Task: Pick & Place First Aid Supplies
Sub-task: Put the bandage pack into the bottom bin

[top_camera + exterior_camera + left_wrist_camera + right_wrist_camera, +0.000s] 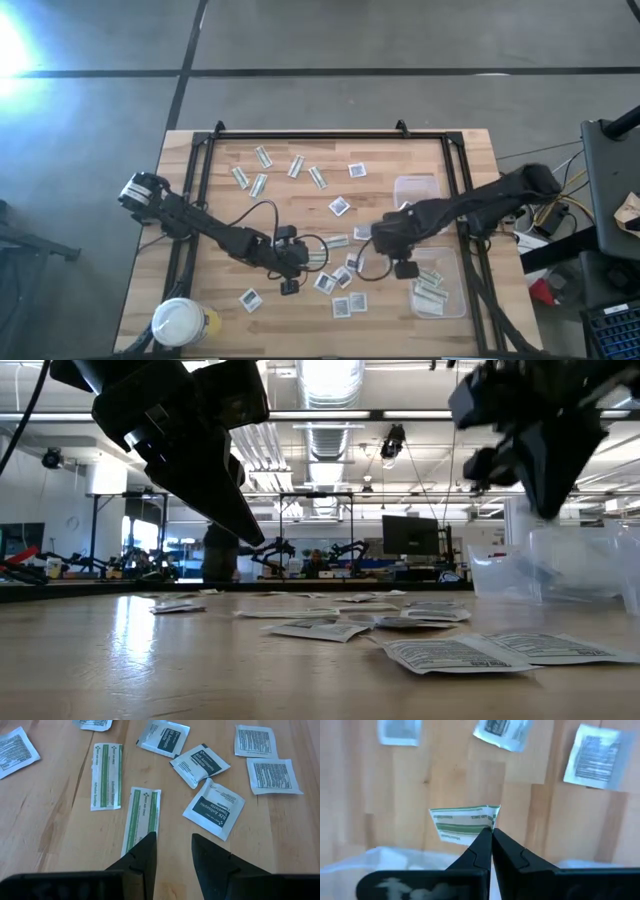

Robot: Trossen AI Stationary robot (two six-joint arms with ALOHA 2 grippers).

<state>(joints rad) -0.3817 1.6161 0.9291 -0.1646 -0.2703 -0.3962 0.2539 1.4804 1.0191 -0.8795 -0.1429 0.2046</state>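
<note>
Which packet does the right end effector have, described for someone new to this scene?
Find the clear plastic tub at the table's right side. The right end effector hangs near its edge, shut on a green-and-white strip. Unlike the other packets lying flat on the wood, this strip is pinched by one end.

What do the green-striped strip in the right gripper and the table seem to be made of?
The green-striped strip, pinched in the shut right gripper, looks like thin matte paper: it bends slightly and carries flat print. The table looks like bare or lightly finished wood, with visible grain and plank seams.
</note>
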